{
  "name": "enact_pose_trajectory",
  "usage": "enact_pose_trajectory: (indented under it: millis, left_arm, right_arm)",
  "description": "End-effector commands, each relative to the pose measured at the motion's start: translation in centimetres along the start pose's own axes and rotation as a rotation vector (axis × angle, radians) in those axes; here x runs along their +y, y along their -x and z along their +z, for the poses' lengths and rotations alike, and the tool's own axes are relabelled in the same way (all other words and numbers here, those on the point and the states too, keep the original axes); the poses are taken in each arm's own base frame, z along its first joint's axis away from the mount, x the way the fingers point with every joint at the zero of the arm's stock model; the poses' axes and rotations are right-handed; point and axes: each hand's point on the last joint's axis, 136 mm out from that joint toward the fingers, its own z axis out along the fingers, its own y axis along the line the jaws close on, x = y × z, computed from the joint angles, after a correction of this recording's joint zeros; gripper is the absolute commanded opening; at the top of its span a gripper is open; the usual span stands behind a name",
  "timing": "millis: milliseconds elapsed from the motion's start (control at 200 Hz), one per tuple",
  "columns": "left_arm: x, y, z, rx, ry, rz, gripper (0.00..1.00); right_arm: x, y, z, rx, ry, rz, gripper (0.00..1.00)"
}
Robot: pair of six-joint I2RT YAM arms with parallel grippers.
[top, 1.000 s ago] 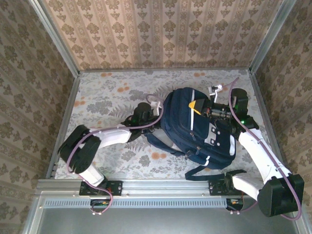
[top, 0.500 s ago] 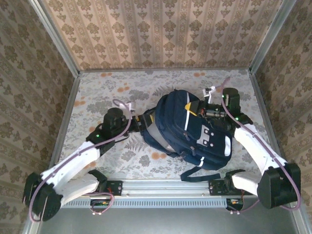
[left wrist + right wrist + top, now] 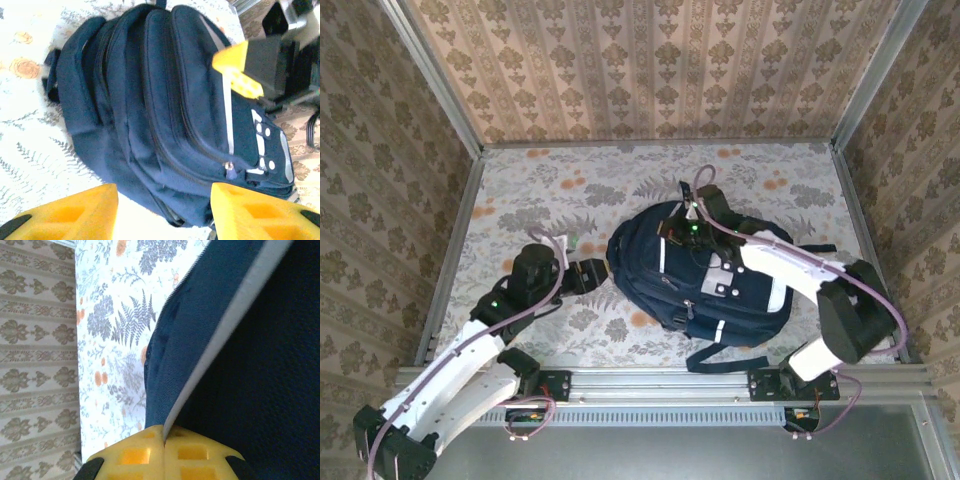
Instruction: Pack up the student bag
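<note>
Left side: the left arm lies low across the pale floral-print surface [image 3: 540,210], and the left gripper [image 3: 600,272] stops just beside the left flank of the large navy-blue fabric student bag with white reflective stripes [image 3: 710,285], not touching it. The left wrist view confirms that gripper [image 3: 164,212]'s jaws stand apart with nothing between them, the student bag [image 3: 145,110] lying beyond. It also shows a small metal zip pull [image 3: 229,171] on the closed front pocket, visible from above too. Centre: the student bag lies flat mid-surface, its grey-white buckled patch [image 3: 720,275] facing up and a dark strap loop [image 3: 725,358] trailing toward the near rail. Right side: the right arm reaches across the bag, covering part of it, and places the right gripper [image 3: 678,230] on the bag's far end. In the right wrist view that gripper [image 3: 164,452]'s jaws are together, clamped on the bag fabric where a white stripe [image 3: 225,335] runs into their seam. Brown patterned wallpaper walls [image 3: 650,70] enclose the surface.
</note>
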Motion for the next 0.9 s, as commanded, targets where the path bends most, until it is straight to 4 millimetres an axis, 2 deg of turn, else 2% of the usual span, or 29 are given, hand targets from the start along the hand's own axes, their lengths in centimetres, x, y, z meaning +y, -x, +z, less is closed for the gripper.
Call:
enact_pose_trajectory:
  millis: [0,85,130,185,215,290,345,395,445,520,585,675,740,810,895]
  left_arm:
    - [1.1,-1.2,-0.3,0.027,0.034,0.007,0.52]
    - [1.4,-1.5,-0.3,0.035,0.05,0.008,0.53]
    - [1.7,-1.6,-0.4,0.037,0.06,0.004,0.54]
    - [1.9,-1.8,-0.3,0.045,0.068,0.004,0.55]
    - [2.0,-1.9,-0.2,0.049,0.073,0.002,0.55]
    - [2.4,-2.4,-0.1,0.063,0.086,-0.001,0.56]
    - [2.5,-2.6,-0.1,0.071,0.09,0.0,0.56]
    - [2.6,-2.7,-0.2,0.074,0.095,0.003,0.56]
    - [2.6,-2.7,-0.2,0.074,0.098,0.011,0.57]
    - [2.8,-2.8,-0.2,0.076,0.108,0.019,0.57]
    - [2.8,-2.9,0.1,0.083,0.109,0.027,0.57]
    - [2.7,-3.3,0.6,0.111,0.113,0.04,0.57]
    - [2.6,-3.8,0.9,0.138,0.124,0.076,0.58]
    - [2.6,-4.6,1.3,0.17,0.151,0.12,0.58]
    - [2.7,-5.6,1.9,0.21,0.172,0.166,0.59]
  right_arm:
    - [4.5,4.1,1.4,-0.097,0.106,-0.052,0.0]
    - [6.0,2.9,3.4,0.036,0.129,-0.129,0.0]
    - [6.0,2.0,4.3,0.109,0.106,-0.176,0.0]
    - [6.0,1.4,4.7,0.155,0.061,-0.242,0.0]
    - [5.9,1.1,4.6,0.162,0.032,-0.277,0.05]
    - [5.2,1.3,3.3,0.119,-0.079,-0.359,0.26]
    - [4.5,1.6,1.6,0.071,-0.165,-0.412,0.37]
    - [4.1,1.8,-0.5,0.014,-0.236,-0.454,0.45]
    - [3.7,1.4,-2.3,-0.024,-0.279,-0.505,0.46]
    - [3.5,-0.4,-4.5,-0.023,-0.275,-0.563,0.38]
    - [2.9,-2.7,-5.9,0.023,-0.236,-0.574,0.25]
    - [1.3,-6.0,-7.5,0.086,-0.198,-0.55,0.0]
    - [-0.1,-8.7,-7.7,0.146,-0.195,-0.549,0.0]
    - [-2.5,-11.9,-7.8,0.246,-0.239,-0.561,0.0]
    - [-4.7,-14.6,-7.5,0.326,-0.291,-0.578,0.0]
